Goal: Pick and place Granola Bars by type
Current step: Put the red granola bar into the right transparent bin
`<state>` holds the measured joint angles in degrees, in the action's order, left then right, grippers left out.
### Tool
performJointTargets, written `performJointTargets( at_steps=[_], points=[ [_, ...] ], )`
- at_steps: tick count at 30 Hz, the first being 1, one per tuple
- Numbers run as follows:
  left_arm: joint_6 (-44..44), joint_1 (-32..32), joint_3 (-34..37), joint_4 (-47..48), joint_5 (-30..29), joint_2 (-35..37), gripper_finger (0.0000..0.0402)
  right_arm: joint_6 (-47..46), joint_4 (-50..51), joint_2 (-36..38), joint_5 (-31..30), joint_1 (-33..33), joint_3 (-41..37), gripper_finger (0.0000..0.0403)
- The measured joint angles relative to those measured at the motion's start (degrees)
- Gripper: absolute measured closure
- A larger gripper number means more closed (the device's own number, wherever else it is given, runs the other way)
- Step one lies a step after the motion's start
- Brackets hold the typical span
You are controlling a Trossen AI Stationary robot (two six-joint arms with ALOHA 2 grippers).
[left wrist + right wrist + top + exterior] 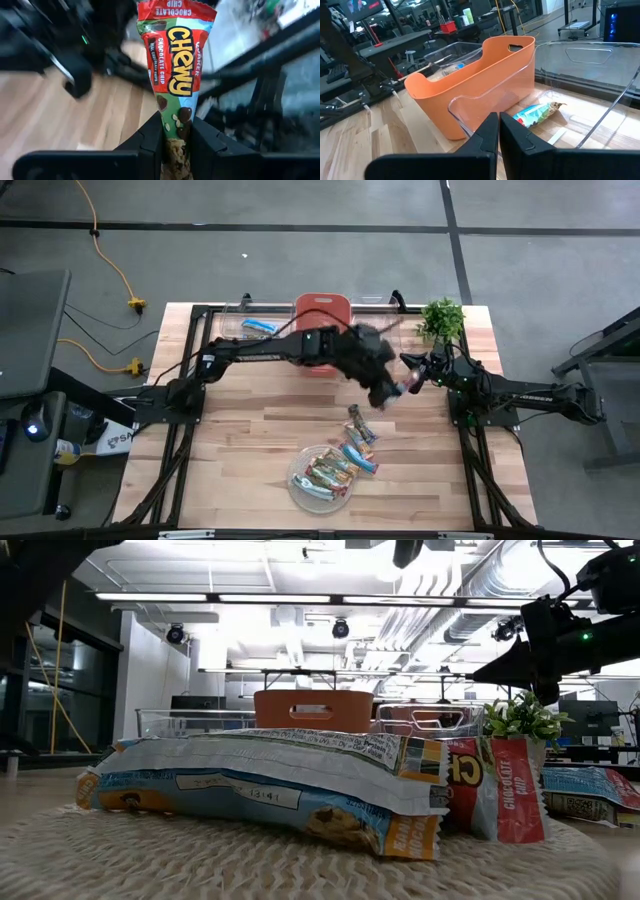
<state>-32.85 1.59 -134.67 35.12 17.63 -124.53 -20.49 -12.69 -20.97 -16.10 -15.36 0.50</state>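
Note:
My left gripper [398, 388] hangs over the table right of centre, shut on a red-and-blue Chewy granola bar [175, 60], near my right arm. Several more granola bars [330, 470] lie piled on a round woven mat [300, 490] at the near middle; the low view shows them close up [300, 785]. Three bars [360, 425] lie on the wood just beyond the mat. One bar [540, 114] lies in a clear bin [600, 75], and a blue one [258, 326] in the far-left clear bin. My right gripper [498, 131] waits at the right, shut, with nothing in it. My left gripper pinches the bar's one end [176, 131] between its two fingers [150, 142]. The rest of the bar sticks out beyond the fingertips along their line, its printed face toward the wrist camera. It is lifted clear of the table.
An orange bin [322, 315] stands at the far middle between clear bins. A small potted plant [442, 320] stands at the far right corner. Bare wood lies left of the mat [220, 450].

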Motion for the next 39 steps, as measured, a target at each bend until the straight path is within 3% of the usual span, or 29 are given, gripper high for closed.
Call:
performJointTargets(
  at_steps=[14, 19, 31, 39],
  points=[
    [-14.59, 11.85, 0.04, -22.61, 9.73, -0.74, 0.0337, 0.0, -0.02, 0.0, 0.0, -0.01, -0.01, 0.0402],
    [-22.92, 14.91, 0.12, -22.41, 6.07, -2.45, 0.0337, 0.0, -0.02, 0.0, 0.0, -0.01, 0.0, 0.0402],
    [-32.94, 20.0, 0.33, -22.11, 0.0, -9.36, 0.0337, 0.0, -0.19, 0.0, -0.01, -0.01, -0.01, 0.0402],
    [-34.22, 21.01, 0.11, -19.28, -6.26, -12.49, 0.0337, 0.0, -0.02, 0.0, 0.01, 0.0, -0.01, 0.0402]
  ],
)
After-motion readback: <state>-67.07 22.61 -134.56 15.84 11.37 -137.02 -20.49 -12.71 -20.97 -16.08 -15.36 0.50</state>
